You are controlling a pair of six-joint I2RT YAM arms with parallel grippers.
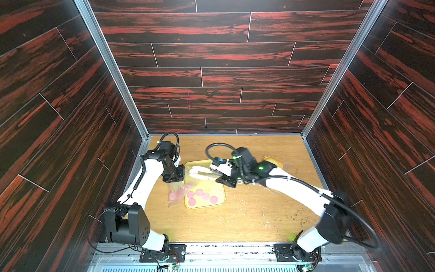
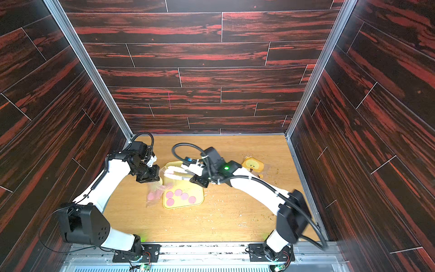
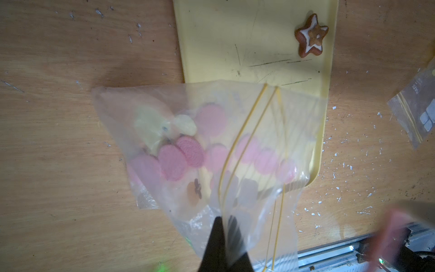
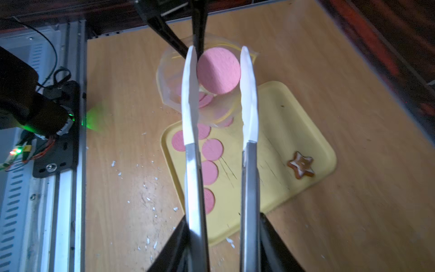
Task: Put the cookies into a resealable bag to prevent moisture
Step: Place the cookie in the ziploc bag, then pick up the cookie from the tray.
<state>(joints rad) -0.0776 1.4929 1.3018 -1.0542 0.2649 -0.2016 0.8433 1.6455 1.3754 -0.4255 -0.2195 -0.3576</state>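
Five pink cookies are lying flat on the near left part of the yellow tray, which is sitting left of the middle of the worktop. One more cookie is hanging between the white tips of the tongs. Its rim is meeting both tips as far as the right wrist view shows, and it is poised right over the open mouth of the clear bag.

The right fingers are clamping the tongs by their metal handles, one black finger pressing on each outer side. The left fingers are pinched together on the bag's top edge. They are holding the bag up just left of the tray, while its lower end is resting on the worktop.

Several more pink cookies are sitting inside the bag, among some pale yellow pieces and a brown flower-shaped one. A star-shaped brown biscuit with white icing is lying at the tray's far right corner, well apart from the pink ones.

A second small bag is lying on the worktop, right of the tray. Dark print is running along it, starting with what looks like PAT; the rest is too blurred to read.
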